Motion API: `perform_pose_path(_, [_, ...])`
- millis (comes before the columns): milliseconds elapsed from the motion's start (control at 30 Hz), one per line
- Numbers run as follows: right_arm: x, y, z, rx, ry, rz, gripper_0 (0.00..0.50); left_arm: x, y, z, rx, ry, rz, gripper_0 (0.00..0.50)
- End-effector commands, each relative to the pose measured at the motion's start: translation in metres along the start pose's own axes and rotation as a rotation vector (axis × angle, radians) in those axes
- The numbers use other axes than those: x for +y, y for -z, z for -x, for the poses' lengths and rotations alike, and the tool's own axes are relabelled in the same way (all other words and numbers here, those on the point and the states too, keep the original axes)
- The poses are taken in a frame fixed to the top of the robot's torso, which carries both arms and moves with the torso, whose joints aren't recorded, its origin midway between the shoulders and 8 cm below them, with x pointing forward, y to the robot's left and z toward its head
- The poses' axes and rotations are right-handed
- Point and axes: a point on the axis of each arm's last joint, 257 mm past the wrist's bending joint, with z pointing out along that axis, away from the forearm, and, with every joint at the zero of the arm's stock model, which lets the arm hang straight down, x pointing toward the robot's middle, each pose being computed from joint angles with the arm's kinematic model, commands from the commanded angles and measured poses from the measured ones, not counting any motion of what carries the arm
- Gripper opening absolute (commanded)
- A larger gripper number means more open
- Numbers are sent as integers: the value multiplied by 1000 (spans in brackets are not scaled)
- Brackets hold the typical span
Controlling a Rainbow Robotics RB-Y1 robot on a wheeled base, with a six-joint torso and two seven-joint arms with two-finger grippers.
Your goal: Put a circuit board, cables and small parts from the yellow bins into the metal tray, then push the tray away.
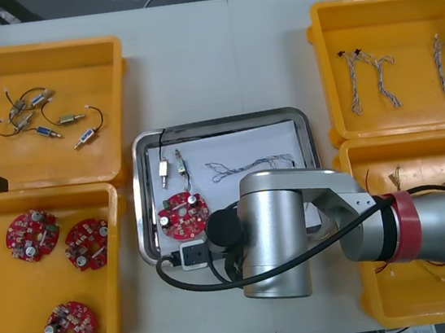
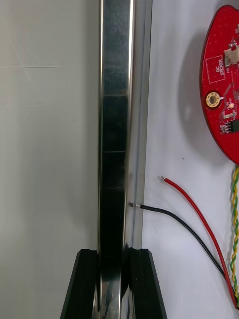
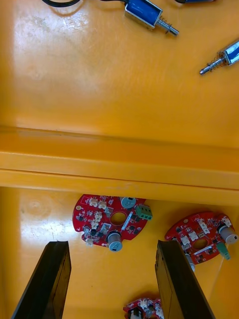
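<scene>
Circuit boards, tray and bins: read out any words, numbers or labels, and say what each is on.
Nothing here reads clearly.
Circuit board in the metal tray: white printing, too small to read.
Circuit boards in the yellow bin under the open left pincer: markings too small to read.
Metal tray, gripped at its rim by the right pincer: no label.

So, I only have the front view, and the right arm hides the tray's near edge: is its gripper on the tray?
Observer: Yes, the right gripper is shut on the metal tray's rim, a finger each side.
Operator: Any cable pinched?
Observer: No; a black wire's tip meets the rim ahead of the fingers, clear of them.
Operator: And the left gripper?
Observer: Open, over circuit boards in a yellow bin.
</scene>
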Motion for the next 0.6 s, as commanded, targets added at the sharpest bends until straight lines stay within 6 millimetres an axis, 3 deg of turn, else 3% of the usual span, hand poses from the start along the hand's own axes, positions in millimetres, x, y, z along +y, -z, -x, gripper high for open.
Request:
perform_pose_path(33, [-25,12,14,-28,55,-66,0,5,12,3,-17,-67,16,500])
perform_pose_path(600, [-87,1,3,-26,2,-159,0,4,12,4,-21,-66,13,500])
